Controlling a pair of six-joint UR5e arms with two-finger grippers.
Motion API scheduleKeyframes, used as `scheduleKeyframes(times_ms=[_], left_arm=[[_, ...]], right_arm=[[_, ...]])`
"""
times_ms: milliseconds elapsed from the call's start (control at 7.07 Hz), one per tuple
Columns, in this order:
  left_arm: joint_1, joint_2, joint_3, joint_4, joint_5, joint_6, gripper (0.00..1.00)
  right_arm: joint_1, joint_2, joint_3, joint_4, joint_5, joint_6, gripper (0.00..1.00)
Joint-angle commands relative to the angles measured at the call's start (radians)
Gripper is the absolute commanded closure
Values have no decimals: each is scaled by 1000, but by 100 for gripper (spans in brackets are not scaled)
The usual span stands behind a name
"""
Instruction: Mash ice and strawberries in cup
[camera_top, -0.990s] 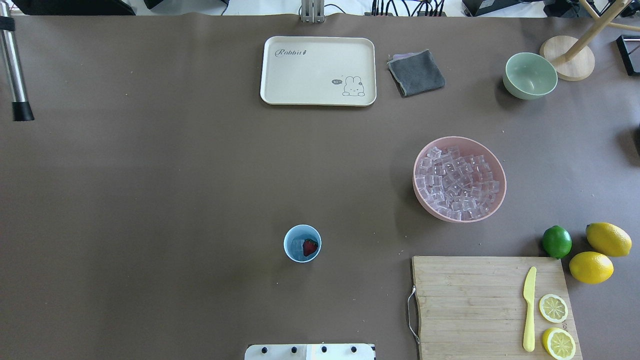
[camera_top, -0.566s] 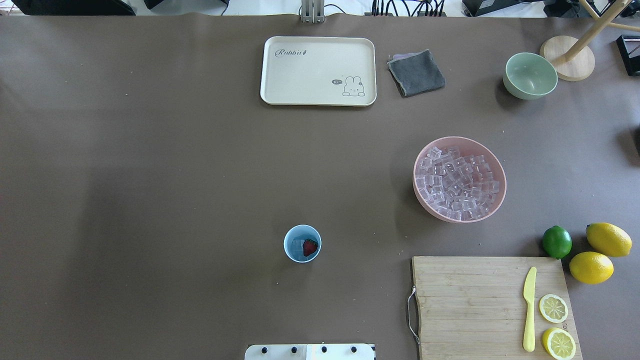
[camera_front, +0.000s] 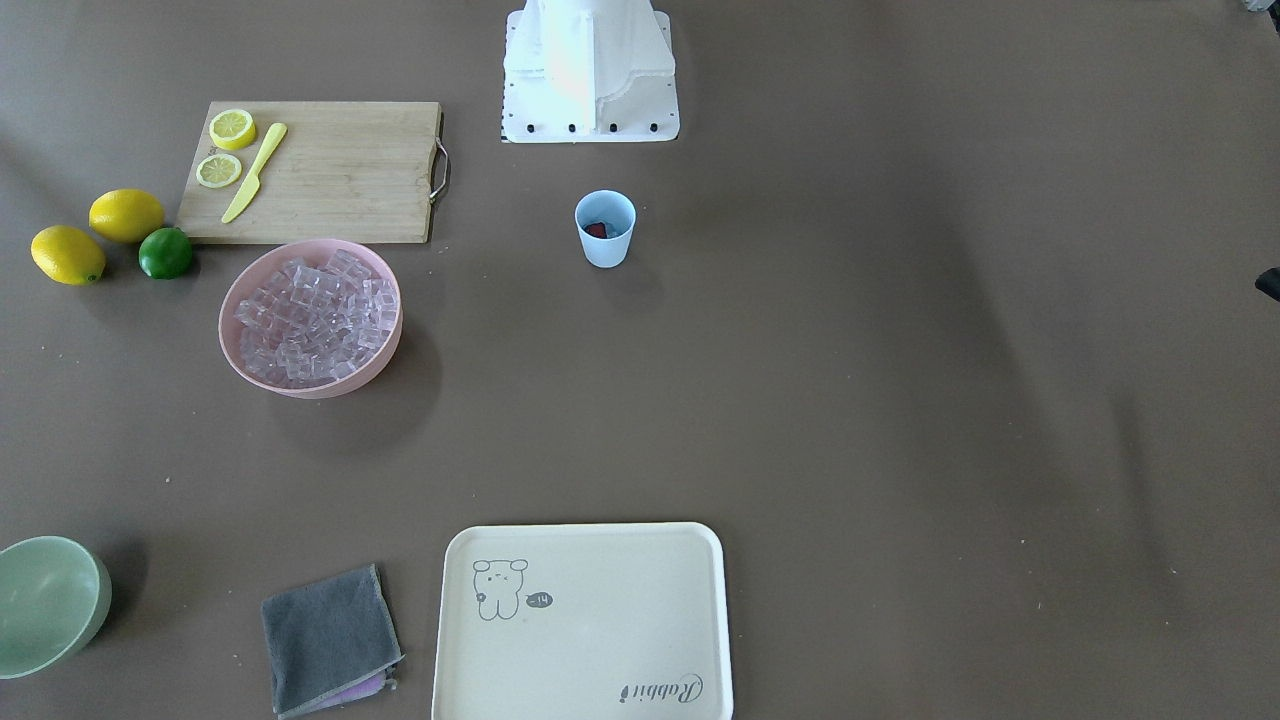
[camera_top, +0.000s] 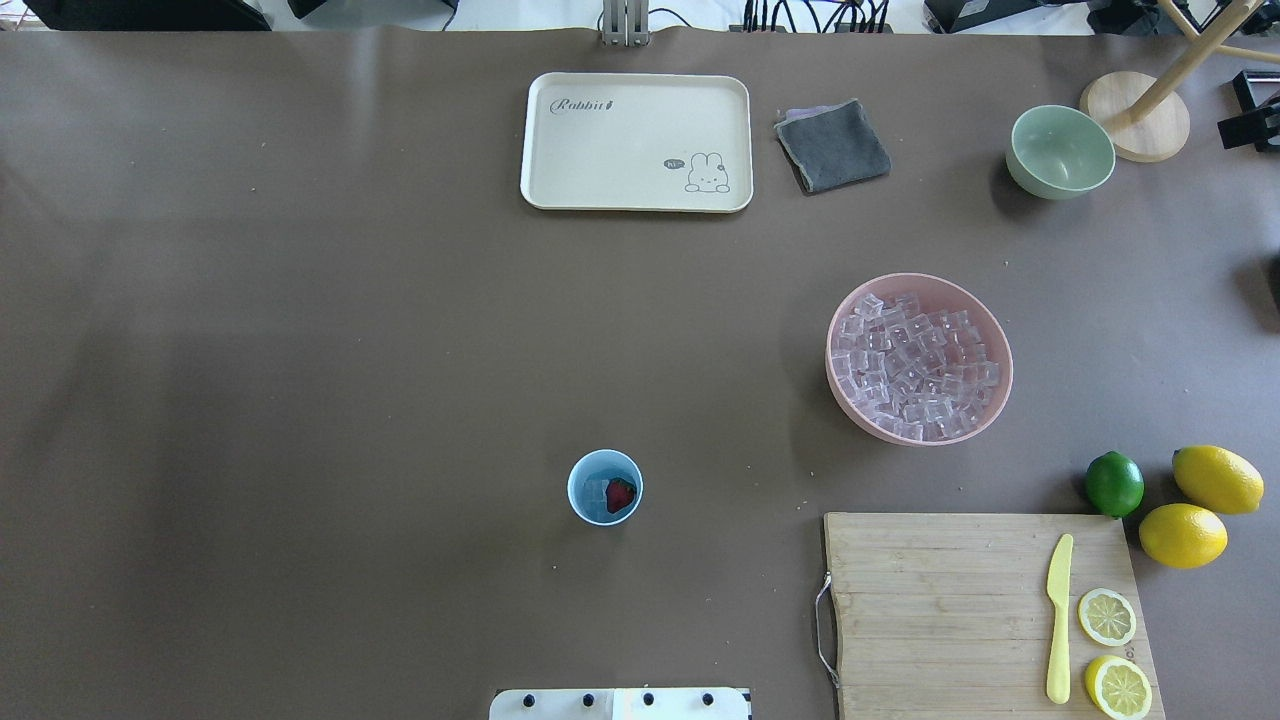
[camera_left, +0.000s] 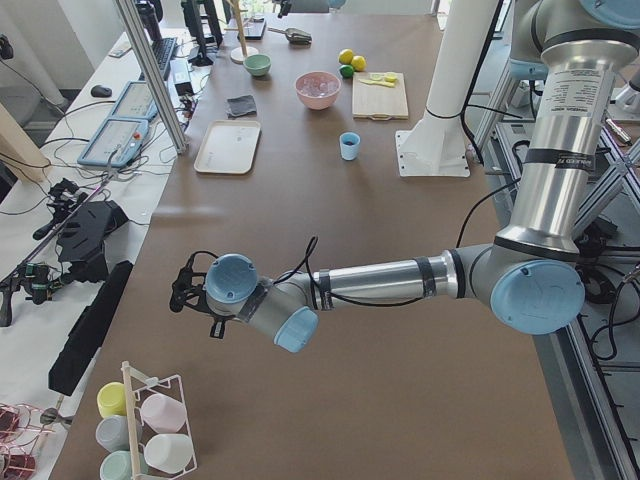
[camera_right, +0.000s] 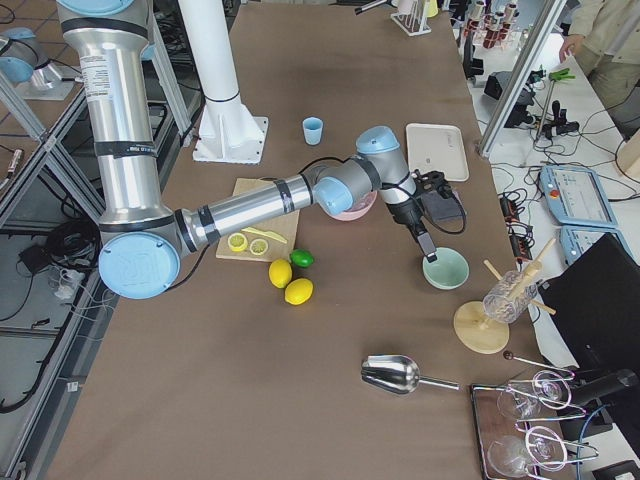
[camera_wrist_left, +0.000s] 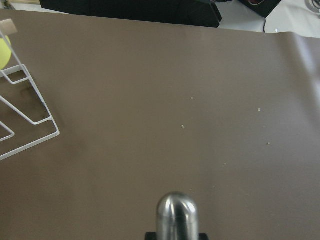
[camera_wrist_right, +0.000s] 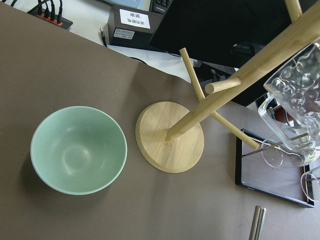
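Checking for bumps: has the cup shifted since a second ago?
No. The cup stays put, same gap left of the board.

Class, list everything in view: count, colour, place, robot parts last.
cup: one, light blue, centre, near the robot's base
strawberry: one, red, in the cup
pink bowl: one, pink, robot's right
ice: many cubes, clear, in the pink bowl; some in the cup
green bowl: one, pale green, far right
tray: one, cream, far edge
cloth: one, grey, beside the tray
cutting board: one, wooden, near right
knife: one, yellow, on the board
lemon halves: two, yellow, on the board
lemons: two, yellow, beside the board
lime: one, green, beside the lemons
left gripper: one, dark, near the table's left end
right gripper: one, dark, near the green bowl
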Motion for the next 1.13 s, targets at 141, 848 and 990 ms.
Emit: scheduleKeyframes(times_ms=[141, 848, 990], left_arm=[[171, 12, 43, 20, 199, 36, 100], [195, 51, 27, 143, 191, 171, 100], [196, 77, 27, 142, 190, 172, 100]], right_arm=[[-16, 4, 2, 1, -4, 0, 0], [-74, 30, -10, 1, -110, 2, 0], [-76, 30, -13, 1, -110, 2, 0]])
